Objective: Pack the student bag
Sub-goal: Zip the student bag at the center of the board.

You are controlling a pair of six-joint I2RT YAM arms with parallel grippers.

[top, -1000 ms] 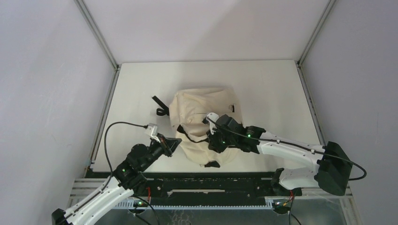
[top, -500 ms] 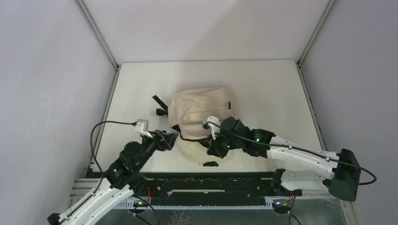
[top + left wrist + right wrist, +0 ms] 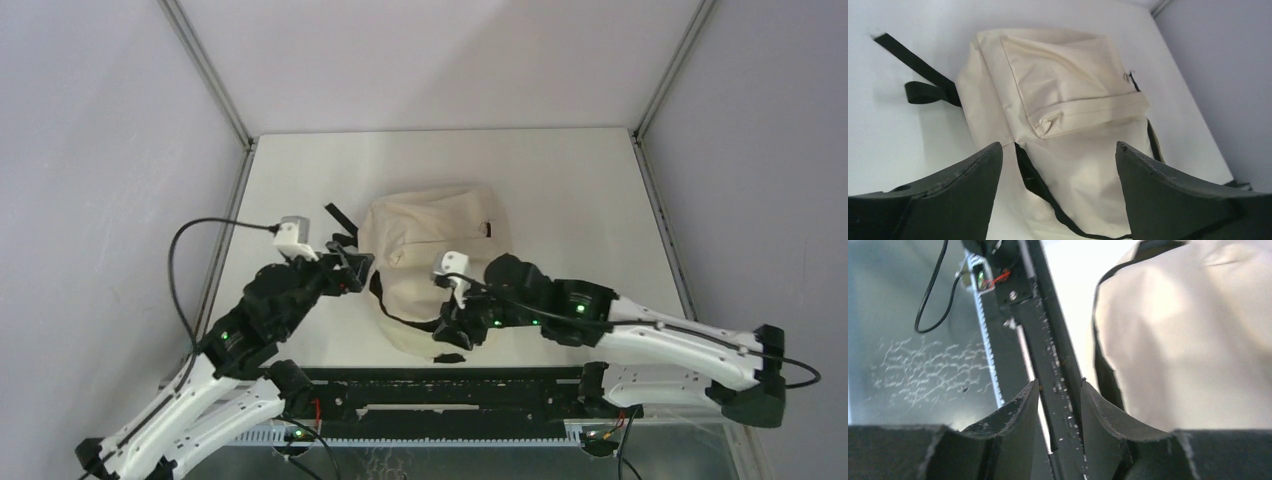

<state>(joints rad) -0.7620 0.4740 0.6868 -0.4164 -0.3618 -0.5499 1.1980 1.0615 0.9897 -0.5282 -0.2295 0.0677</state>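
A soft cream canvas student bag point(image 3: 430, 235) with black trim lies flat at the middle of a white table point(image 3: 580, 200), seen from above, its rounded end toward 6 o'clock. Two black straps point(image 3: 340, 228) trail from its corner at 10 o'clock.

The left gripper point(image 3: 352, 268), black with two fingers, sits at the bag's 9 o'clock edge, just beside the fabric. From its wrist camera the fingers point(image 3: 963, 180) stand wide apart with nothing between them. Beyond them lies the bag's stitched front pocket point(image 3: 1063, 75).

The right gripper point(image 3: 452, 328) hovers at the bag's 6 o'clock edge, over the table's near rim. Its wrist camera shows its fingers point(image 3: 1013, 425) parted by a narrow gap, holding nothing. A black rail point(image 3: 1043, 330) lies below them, and the bag's cream side is at 2 o'clock.
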